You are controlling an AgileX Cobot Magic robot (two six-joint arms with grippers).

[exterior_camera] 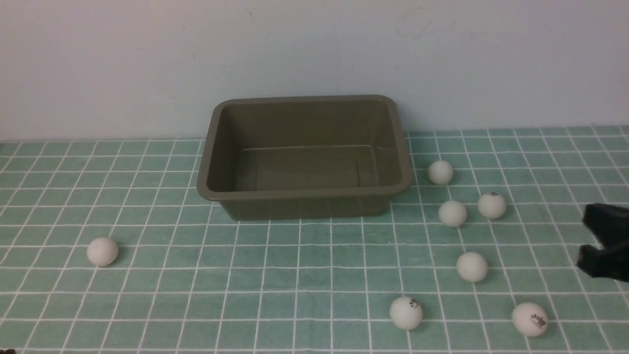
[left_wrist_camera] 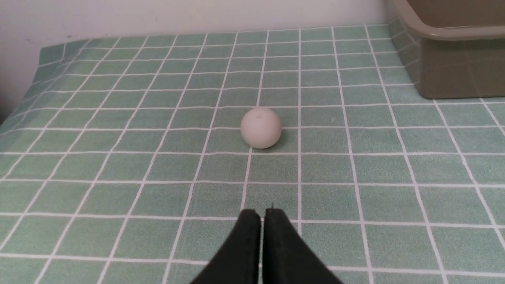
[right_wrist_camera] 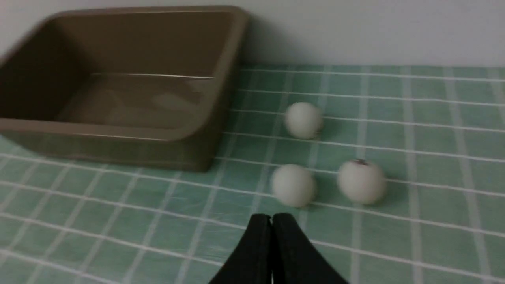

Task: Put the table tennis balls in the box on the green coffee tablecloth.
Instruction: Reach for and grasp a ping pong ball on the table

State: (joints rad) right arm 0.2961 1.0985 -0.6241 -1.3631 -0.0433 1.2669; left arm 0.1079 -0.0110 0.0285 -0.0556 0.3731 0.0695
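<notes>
On the left, one table tennis ball (exterior_camera: 102,251) sits alone on the green coffee tablecloth (exterior_camera: 295,275), well apart from the box (exterior_camera: 304,192). The left gripper (left_wrist_camera: 262,213) faces it with jaws pressed together, holding nothing. It should open wider than the ball before advancing, then close gently across the ball's middle (a nudge would likely send it rolling). In the centre the box stands empty near the wall. To its right lie six more balls (exterior_camera: 452,213). The right gripper (right_wrist_camera: 271,217), likewise closed and empty, points at the nearest ball (right_wrist_camera: 292,185), whose neighbour (right_wrist_camera: 361,181) sits just beside it, so a descent from above seems safest.
</notes>
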